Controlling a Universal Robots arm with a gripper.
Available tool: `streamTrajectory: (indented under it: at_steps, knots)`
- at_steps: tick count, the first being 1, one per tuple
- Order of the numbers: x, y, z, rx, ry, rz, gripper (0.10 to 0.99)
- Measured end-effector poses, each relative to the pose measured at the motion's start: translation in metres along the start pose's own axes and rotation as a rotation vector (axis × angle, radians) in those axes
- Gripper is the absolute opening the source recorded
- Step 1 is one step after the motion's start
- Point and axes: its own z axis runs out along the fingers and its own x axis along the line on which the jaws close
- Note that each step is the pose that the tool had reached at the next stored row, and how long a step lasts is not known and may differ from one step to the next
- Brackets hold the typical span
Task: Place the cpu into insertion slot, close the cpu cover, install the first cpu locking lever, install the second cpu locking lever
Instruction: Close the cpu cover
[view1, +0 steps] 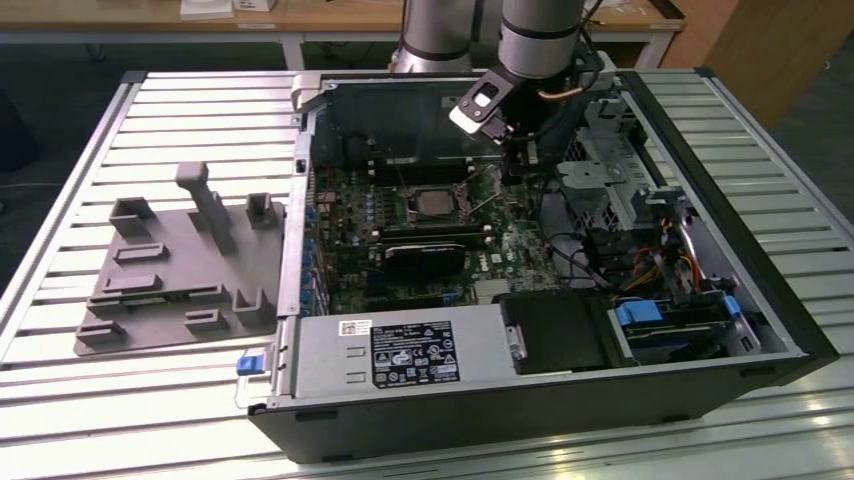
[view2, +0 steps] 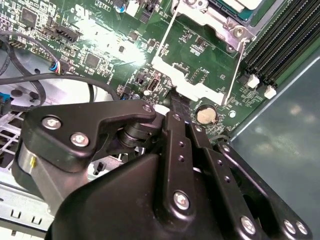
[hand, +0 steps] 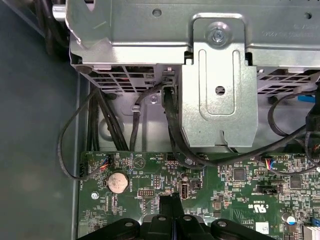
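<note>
Gripper (view2: 177, 97) | fingers pressed together, nothing visibly held | tip near motherboard (hand: 150, 172) edge | metal drive cage (hand: 220, 90) close beside

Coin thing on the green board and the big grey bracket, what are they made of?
The coin thing looks like shiny bare metal, glinting silver. The bracket is probably dull sheet steel: folded edges, punched holes, a screw.

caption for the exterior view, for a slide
arm's claw low inside the open computer case, beside the insertion slot
</note>
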Motion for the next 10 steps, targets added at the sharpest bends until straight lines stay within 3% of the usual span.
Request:
streamTrajectory:
  at_steps: [1, 3, 5, 10]
  knots:
    - [0.0, 0.0, 0.0, 0.001, -0.0001, 0.0, 0.102]
    - [0.0, 0.0003, 0.0002, 0.019, -0.0001, 0.0, 0.102]
    - [0.0, 0.001, 0.0004, 0.051, -0.0004, 0.0, 0.102]
    - [0.0, 0.0032, 0.0011, 0.142, -0.0017, 0.001, 0.102]
